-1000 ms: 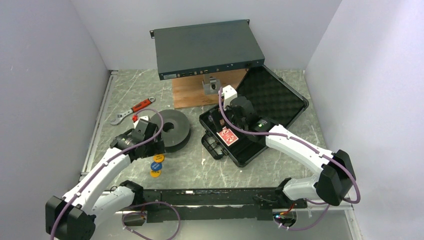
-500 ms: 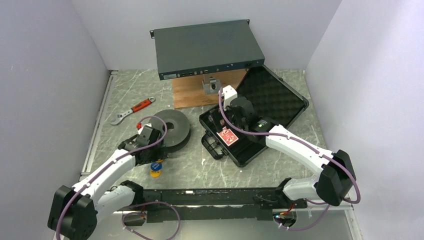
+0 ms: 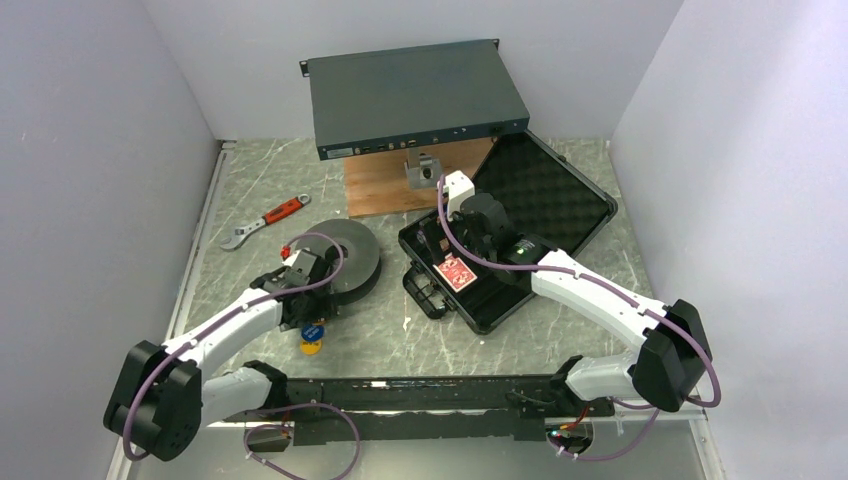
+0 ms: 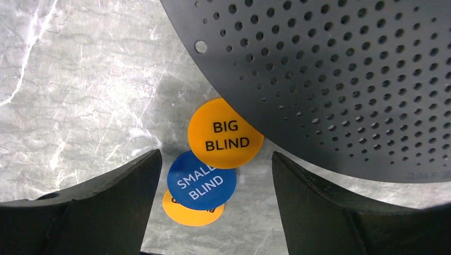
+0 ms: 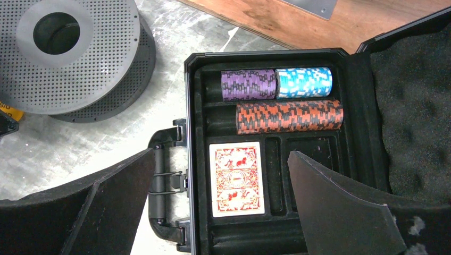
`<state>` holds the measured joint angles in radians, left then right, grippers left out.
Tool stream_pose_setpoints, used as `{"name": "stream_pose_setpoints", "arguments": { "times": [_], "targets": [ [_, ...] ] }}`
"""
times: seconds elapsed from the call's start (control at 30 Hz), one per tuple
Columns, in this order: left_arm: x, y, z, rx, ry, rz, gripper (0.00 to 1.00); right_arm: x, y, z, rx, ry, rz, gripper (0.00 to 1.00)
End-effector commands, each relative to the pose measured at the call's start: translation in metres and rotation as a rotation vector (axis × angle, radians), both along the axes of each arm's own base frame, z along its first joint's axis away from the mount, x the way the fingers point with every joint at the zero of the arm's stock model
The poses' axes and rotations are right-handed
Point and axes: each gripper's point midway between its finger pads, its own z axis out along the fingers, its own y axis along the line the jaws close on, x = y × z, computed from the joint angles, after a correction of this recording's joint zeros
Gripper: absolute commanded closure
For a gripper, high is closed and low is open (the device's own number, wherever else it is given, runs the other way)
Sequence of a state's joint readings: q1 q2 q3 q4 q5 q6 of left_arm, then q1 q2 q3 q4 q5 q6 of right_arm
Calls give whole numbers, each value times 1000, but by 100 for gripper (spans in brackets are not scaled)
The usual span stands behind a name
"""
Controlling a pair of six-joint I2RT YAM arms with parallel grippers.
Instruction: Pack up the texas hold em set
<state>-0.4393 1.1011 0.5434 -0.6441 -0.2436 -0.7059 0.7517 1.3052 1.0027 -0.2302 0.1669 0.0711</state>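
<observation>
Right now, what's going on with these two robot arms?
The arms are packing a poker set. The left gripper hovers open over three overlapping round discs: an orange BIG BLIND disc, a blue SMALL BLIND disc and a second orange disc underneath, beside the dark grey perforated spool. The right gripper hangs open above the open black plastic case, which already holds a purple chip stack, a teal chip stack, a brown chip stack and the red-backed card deck.

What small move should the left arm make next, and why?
Probably lower the left gripper and close on the orange BIG BLIND disc. Its open jaws straddle that disc, which lies on the table overlapping the blue disc beside the spool, not yet packed.
</observation>
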Motion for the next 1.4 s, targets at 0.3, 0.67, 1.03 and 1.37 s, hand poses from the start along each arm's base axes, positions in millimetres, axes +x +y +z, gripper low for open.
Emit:
{"name": "stream_pose_setpoints", "arguments": {
  "times": [0.3, 0.67, 1.03, 1.37],
  "targets": [
    [10, 0, -1, 39, -22, 23, 24, 7, 4, 8, 26, -37, -4, 0],
    [12, -1, -10, 87, 0, 2, 28, 9, 5, 5, 18, -32, -4, 0],
    [7, -1, -10, 99, 5, 11, 33, 10, 5, 2, 10, -29, -9, 0],
    [4, -2, -13, 91, 7, 13, 45, 10, 5, -1, 6, -23, -8, 0]
  ]
}}
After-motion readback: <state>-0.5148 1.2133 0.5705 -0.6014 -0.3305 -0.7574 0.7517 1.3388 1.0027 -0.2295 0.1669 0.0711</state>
